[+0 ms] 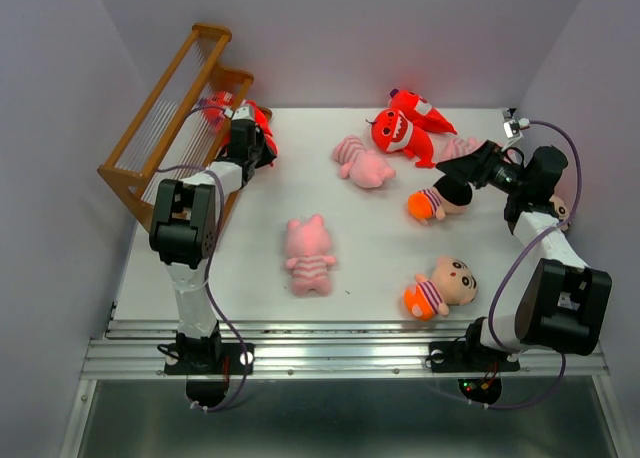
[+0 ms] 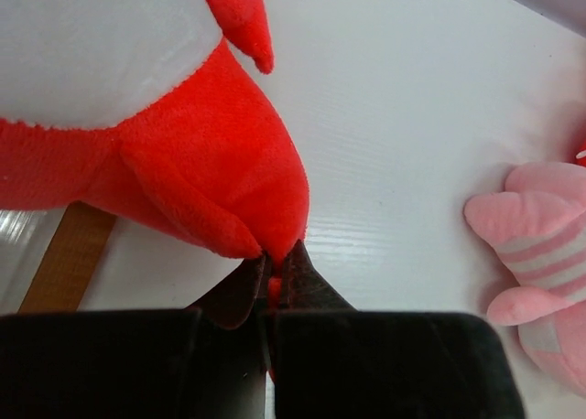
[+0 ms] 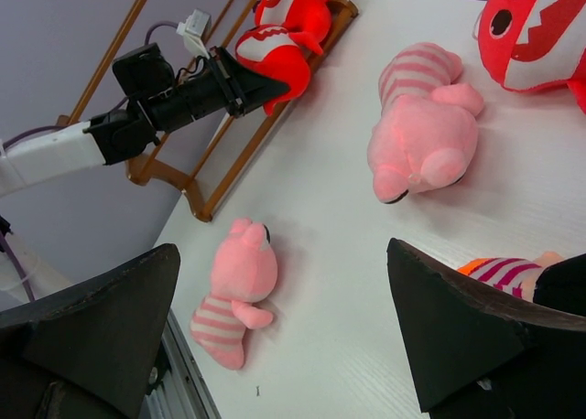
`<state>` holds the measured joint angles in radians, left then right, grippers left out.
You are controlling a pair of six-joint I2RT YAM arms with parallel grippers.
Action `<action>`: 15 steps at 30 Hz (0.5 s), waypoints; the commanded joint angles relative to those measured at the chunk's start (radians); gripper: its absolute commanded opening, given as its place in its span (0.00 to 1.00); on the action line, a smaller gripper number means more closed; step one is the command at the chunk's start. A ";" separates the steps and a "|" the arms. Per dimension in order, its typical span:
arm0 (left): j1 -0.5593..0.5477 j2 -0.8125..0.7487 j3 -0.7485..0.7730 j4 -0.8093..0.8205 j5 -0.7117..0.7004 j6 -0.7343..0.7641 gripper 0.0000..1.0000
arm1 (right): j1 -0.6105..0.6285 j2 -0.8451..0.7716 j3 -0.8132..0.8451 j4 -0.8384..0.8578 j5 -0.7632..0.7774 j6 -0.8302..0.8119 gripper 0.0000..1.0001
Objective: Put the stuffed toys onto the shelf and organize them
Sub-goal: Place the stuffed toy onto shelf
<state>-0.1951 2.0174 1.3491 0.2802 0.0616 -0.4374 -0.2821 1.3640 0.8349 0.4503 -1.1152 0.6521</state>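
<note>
Pinch of left hand [image 2: 275,262] on red monster [image 2: 206,158], right hand [image 3: 282,252] wide open

In my left wrist view the red monster [image 2: 183,154] runs off the top and left edges, and a pink pig [image 2: 536,254] is cut by the right edge. A finger [image 3: 458,337] of my right gripper [image 3: 282,247] hides most of a striped boy doll [image 3: 504,271].
</note>
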 commanded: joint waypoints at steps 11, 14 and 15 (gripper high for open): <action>-0.024 -0.253 -0.192 0.062 -0.190 -0.103 0.00 | -0.017 -0.006 0.001 0.070 -0.020 0.012 1.00; -0.026 -0.276 -0.211 0.053 -0.226 -0.124 0.00 | -0.017 -0.006 0.000 0.076 -0.021 0.017 1.00; -0.026 -0.282 -0.217 0.051 -0.235 -0.133 0.00 | -0.017 -0.005 0.000 0.076 -0.021 0.017 1.00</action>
<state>-0.2173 1.8084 1.1500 0.2966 -0.0971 -0.5407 -0.2913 1.3640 0.8349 0.4580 -1.1187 0.6617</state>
